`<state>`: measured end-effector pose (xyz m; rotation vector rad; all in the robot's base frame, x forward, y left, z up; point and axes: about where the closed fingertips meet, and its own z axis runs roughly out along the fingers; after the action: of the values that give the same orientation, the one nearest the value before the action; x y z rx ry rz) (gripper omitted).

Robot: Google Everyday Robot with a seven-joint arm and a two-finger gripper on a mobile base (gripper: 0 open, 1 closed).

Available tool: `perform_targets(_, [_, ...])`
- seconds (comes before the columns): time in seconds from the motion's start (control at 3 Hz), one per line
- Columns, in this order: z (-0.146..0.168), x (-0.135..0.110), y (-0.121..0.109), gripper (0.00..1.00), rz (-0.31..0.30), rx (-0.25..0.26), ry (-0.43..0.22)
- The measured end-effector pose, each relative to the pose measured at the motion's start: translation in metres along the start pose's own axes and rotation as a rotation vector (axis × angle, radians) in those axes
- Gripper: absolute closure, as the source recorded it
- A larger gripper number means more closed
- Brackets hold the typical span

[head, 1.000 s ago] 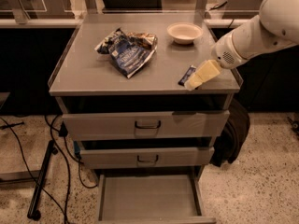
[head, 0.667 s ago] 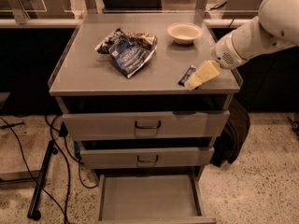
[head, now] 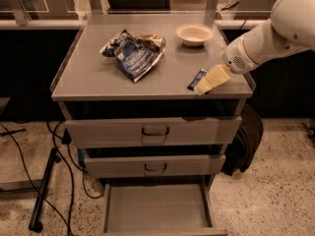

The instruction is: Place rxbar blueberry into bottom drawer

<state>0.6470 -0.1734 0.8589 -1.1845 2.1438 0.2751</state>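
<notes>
- Presently, a grey cabinet top (head: 98,80) stands on speckled floor (head: 266,200); black cables (head: 64,171) lie left.
- Three drawers; the bottom drawer (head: 157,208) is open.
- One rxbar blueberry (head: 197,78) lies near the top's right edge.
- One chip bag (head: 135,53); one bowl (head: 194,33).
- Gripper (head: 203,87) sits just right of the bar; its grip state cannot be told.

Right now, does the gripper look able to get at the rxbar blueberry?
Probably yes. The gripper sits right beside the rxbar blueberry near the cabinet top's front right edge, with nothing between them; the chip bag and bowl lie well away.
</notes>
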Motion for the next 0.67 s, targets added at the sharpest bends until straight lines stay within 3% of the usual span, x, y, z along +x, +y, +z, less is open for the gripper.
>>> perform_targets(0.33, [0.007, 0.002, -0.003, 0.25, 0.006, -0.004, 0.000])
perform_targets(0.67, [0.019, 0.002, -0.006, 0.20, 0.007, -0.009, 0.003])
